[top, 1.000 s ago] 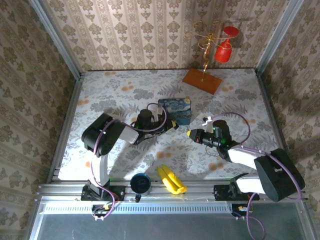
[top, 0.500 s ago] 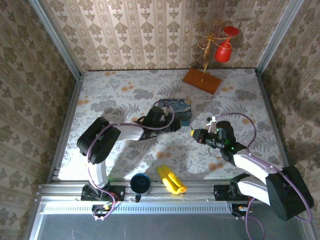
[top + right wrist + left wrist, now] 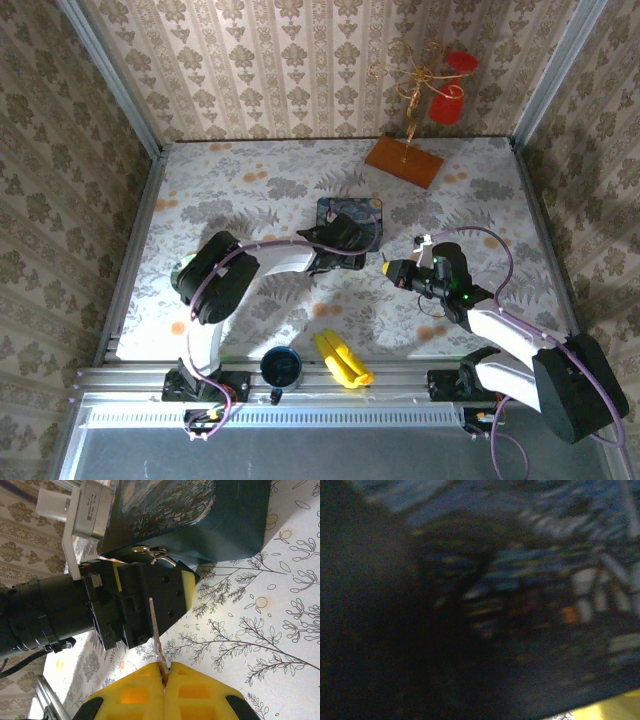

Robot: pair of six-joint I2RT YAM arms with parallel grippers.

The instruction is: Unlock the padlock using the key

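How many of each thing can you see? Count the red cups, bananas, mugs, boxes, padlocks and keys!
red cup: 1
bananas: 2
mug: 1
blue box: 1
padlock: 1
key: 1
Total: 7

In the right wrist view, the tiny silver metal padlock (image 3: 152, 554) sits in the upper middle of the frame. A bright curved shackle and a little of its body show, lying against the lower edge of the dark blue painting-printed box (image 3: 200, 510). Whether it is locked cannot be told. The thin silver key (image 3: 154, 630) stands nearly upright at lower centre, its lower end pinched in the right gripper (image 3: 165, 676)'s closed yellow jaws and its tip apart from the padlock.
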